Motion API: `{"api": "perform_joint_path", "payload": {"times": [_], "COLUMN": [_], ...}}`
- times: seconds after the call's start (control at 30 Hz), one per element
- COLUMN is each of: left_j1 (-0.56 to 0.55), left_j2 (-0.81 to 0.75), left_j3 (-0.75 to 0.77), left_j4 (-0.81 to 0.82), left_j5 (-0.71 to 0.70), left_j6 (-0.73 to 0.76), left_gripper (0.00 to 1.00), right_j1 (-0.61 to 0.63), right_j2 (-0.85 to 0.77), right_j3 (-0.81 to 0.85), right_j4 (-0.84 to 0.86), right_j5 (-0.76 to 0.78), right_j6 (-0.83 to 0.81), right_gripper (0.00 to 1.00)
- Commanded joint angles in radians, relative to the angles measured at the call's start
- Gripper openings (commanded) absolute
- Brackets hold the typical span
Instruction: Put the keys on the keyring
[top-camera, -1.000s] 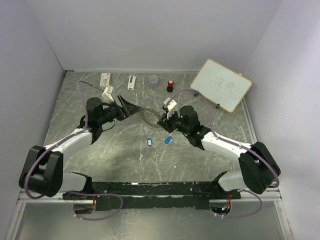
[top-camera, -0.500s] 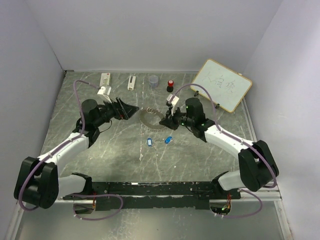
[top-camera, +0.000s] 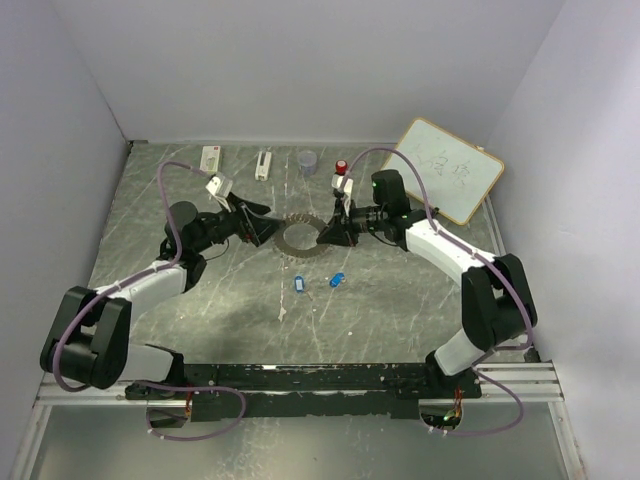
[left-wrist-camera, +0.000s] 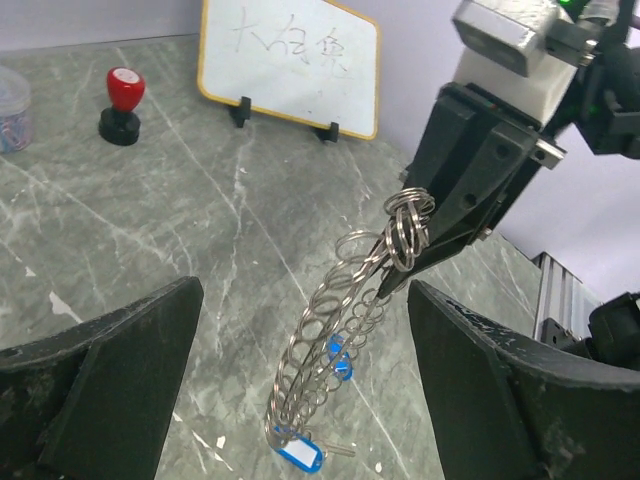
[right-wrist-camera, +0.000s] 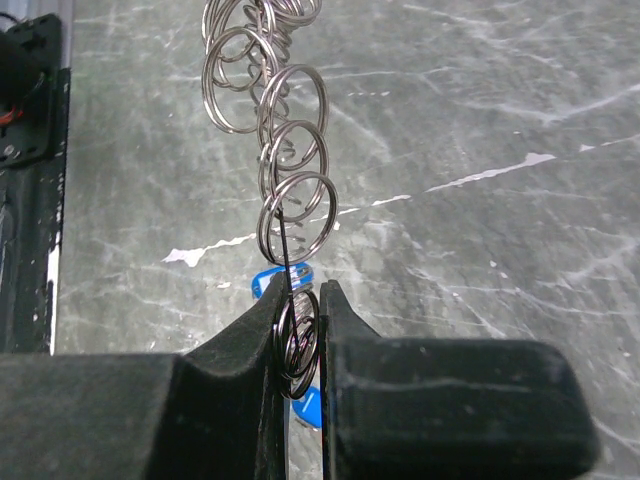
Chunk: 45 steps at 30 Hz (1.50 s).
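Keyring (top-camera: 300, 238), tilted over the middle of the counter (top-camera: 200, 320), is pinched at its right rim by the right gripper (top-camera: 326, 232). Its span runs leftward to the left gripper (top-camera: 262, 228), spread wide just beside its left rim. Both keys (top-camera: 297, 285) lie loose just toward the near edge from it, between the arms, likelier the right gripper's to fetch once the left has taken the keyring.
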Motion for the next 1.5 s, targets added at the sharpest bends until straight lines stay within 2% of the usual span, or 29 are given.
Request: {"api": "perform_joint_path", "payload": {"times": [0.0,0.27,0.53,0.8,0.93,1.4,1.47], "left_j1": [0.006,0.004,-0.013,-0.051,-0.075,-0.148,-0.155], "left_j2": [0.037,0.098,0.096,0.114,0.128,0.138,0.142], "left_j3": [-0.007,0.000,0.012,0.036,0.060,0.127,0.126], "left_j4": [0.169,0.231,0.159,0.098,0.105,0.046,0.048], "left_j5": [0.110,0.194,0.210,0.205,0.199,0.145,0.144], "left_j6": [0.023,0.002,0.052,0.097,0.097,0.139,0.140], "left_gripper": [0.95,0.89,0.87,0.78,0.67,0.57,0.52], "right_j1": [-0.007,-0.016,-0.018,-0.016,-0.018,-0.017,-0.017], "right_j2": [0.035,0.079,0.108,0.117,0.119,0.140,0.141], "right_j3": [0.055,0.089,0.141,0.190,0.195,0.181,0.180], "right_j4": [-0.095,-0.131,-0.192,-0.266,-0.301,-0.358,-0.362], "right_j5": [-0.116,-0.161,-0.216,-0.256,-0.268,-0.284,-0.285], "right_j6": [-0.086,-0.120,-0.168,-0.221,-0.250,-0.300,-0.303], "right_gripper": [0.00,0.00,0.00,0.00,0.00,0.00,0.00]}}
